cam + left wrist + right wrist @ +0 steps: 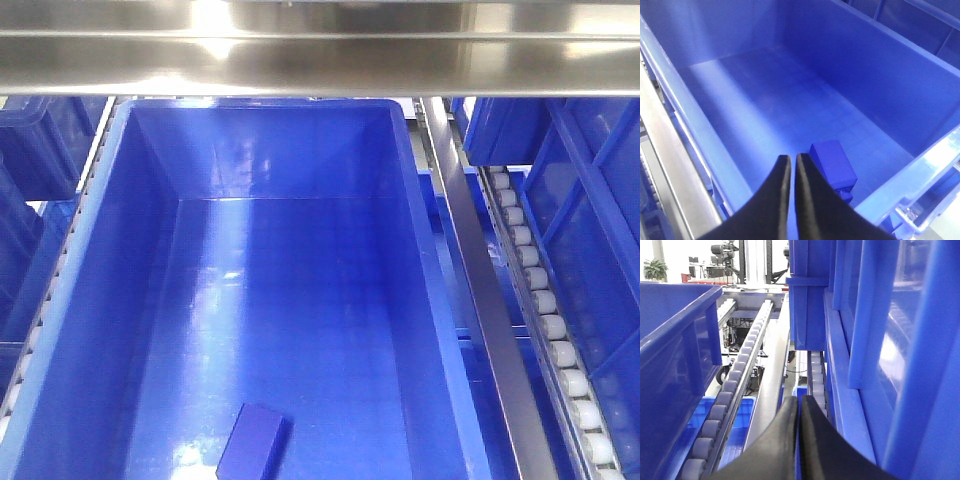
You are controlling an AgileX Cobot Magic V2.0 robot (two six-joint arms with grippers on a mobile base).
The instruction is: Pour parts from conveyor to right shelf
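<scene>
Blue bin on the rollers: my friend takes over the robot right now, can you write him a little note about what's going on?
Left pincer: shut, empty, above the big blue bin.
Right pincer: shut, empty, beside the bin, over the shelf's roller rail.
Parts: a blue block lies on the bin floor near the front; the left wrist view shows a second one half hidden behind it.
Done: at least these are in the bin.
Left: the conveyor is out of view, so check it for more parts.

One small royal-blue plastic block (pixel 255 443) in my view, one large glossy blue plastic bin (pixel 90 300) holding it, two rails of small white rollers (pixel 545 320) flanking that bin, two black grippers of mine, left (pixel 791 165) and right (pixel 798 405).
</scene>
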